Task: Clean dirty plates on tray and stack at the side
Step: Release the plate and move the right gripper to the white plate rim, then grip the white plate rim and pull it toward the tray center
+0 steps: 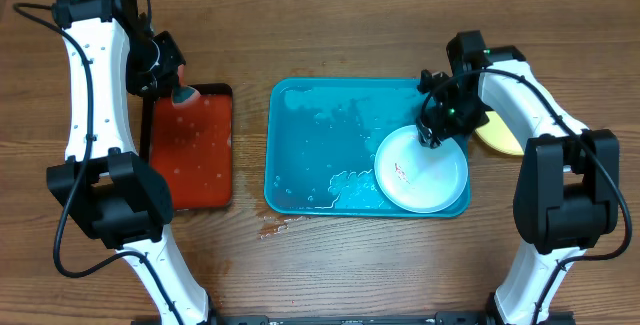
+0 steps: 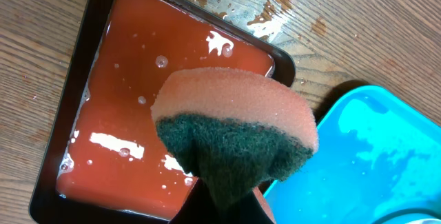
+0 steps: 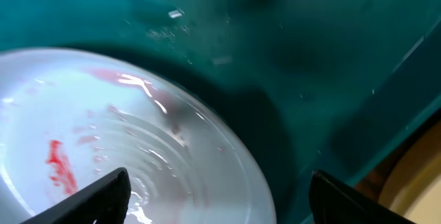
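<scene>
Plate (image 1: 422,168) in tray (image 1: 310,135): wet, smeared red, likely light, stiff, slippery; grip at rim. Right gripper (image 3: 219,184) wide open, empty, above it. Left gripper (image 1: 175,87) clamps sponge (image 2: 234,127).

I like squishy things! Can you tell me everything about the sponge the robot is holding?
The sponge has two layers: soft peach-orange foam on one side, rough dark green scrubber on the other. Tiny droplets on the foam make it look damp. The left pincer pinches its green side, bending it into a fan shape. It hangs over the wet red tray; nothing else seems to touch it.
</scene>
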### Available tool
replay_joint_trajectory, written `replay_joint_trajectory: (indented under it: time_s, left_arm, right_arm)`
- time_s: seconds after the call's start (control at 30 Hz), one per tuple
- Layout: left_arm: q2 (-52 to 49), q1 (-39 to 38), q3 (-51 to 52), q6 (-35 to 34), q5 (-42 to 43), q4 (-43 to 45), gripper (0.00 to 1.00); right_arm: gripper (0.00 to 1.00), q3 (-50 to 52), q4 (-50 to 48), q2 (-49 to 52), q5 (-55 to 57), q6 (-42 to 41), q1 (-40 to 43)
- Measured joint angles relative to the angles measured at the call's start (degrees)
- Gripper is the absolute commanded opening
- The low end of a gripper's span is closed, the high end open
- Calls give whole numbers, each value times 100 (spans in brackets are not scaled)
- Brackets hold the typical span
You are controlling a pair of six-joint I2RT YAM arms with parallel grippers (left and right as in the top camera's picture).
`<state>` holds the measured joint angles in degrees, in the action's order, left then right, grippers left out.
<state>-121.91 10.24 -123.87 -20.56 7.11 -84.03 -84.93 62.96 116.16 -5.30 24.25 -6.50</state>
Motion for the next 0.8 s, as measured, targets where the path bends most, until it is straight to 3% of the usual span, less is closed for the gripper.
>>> replay_joint_trajectory:
  time_s: [0.2, 0.23, 0.27, 0.3, 0.43, 0.57, 0.77, 0.8]
  left_arm:
    - [0, 0, 0, 0, 0, 0, 4]
    - [-2, 0, 0, 0, 0, 2, 4]
    - [0, 0, 0, 0, 0, 0, 4]
    - [0, 0, 0, 0, 0, 0, 4]
    - [-2, 0, 0, 0, 0, 0, 4]
    - [-2, -4, 0, 0, 2, 0, 4]
    - [-2, -138, 0, 254, 350, 22, 4]
    - [-2, -212, 0, 341, 466, 33, 4]
  right_arm:
    - [75, 192, -39, 2, 125, 2, 9]
    - [70, 236, -48, 0, 125, 2, 9]
    - [54, 286, -76, 2, 120, 17, 9]
    - [44, 330, -85, 0, 107, 37, 9]
    - [12, 393, -144, 2, 0, -109, 9]
    - [4, 393, -306, 2, -229, -566, 9]
    - [4, 396, -612, 2, -994, -1344, 7]
    - [11, 396, -682, 2, -1088, -1502, 0]
